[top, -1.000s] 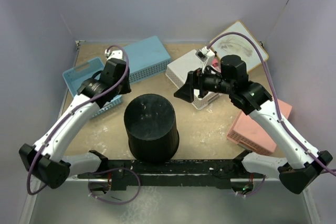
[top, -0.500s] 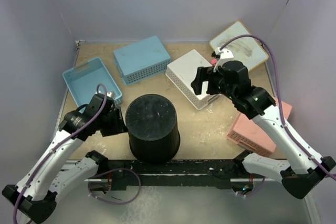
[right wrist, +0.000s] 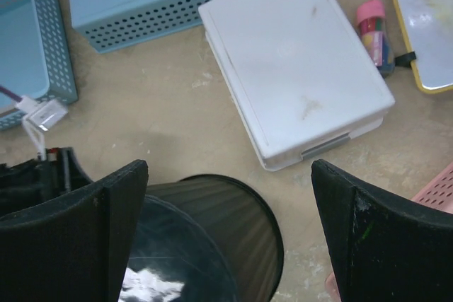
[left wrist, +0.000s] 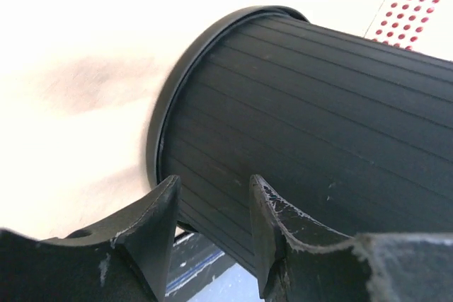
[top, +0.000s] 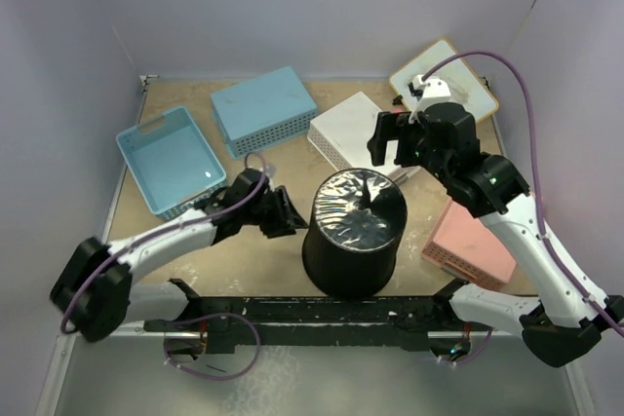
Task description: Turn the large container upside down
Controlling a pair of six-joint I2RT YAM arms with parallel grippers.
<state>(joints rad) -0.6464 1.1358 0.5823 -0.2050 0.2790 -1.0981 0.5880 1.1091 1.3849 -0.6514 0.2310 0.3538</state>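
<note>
The large container (top: 353, 236) is a tall black ribbed bin that stands near the table's front middle, glossy flat base (top: 358, 207) facing up and wide rim down. My left gripper (top: 286, 213) is low at its left side. In the left wrist view the gripper (left wrist: 212, 185) is open with a narrow gap, and the bin's ribbed wall (left wrist: 318, 118) and rim (left wrist: 160, 132) lie just beyond the fingertips. My right gripper (top: 390, 138) hangs above and behind the bin, wide open and empty (right wrist: 228, 167), with the bin (right wrist: 219, 224) below it.
A light blue basket (top: 171, 158) sits open at the left and another (top: 263, 109) lies upside down at the back. A white basket (top: 346, 129) is behind the bin and a pink one (top: 473, 241) is right of it. A whiteboard (top: 444, 80) and a pink-capped bottle (right wrist: 371, 22) lie at the back right.
My left arm swung down and right to the bin's left side. The bin shifted right, and its top now shines. My right gripper drew back a little and stays open.
</note>
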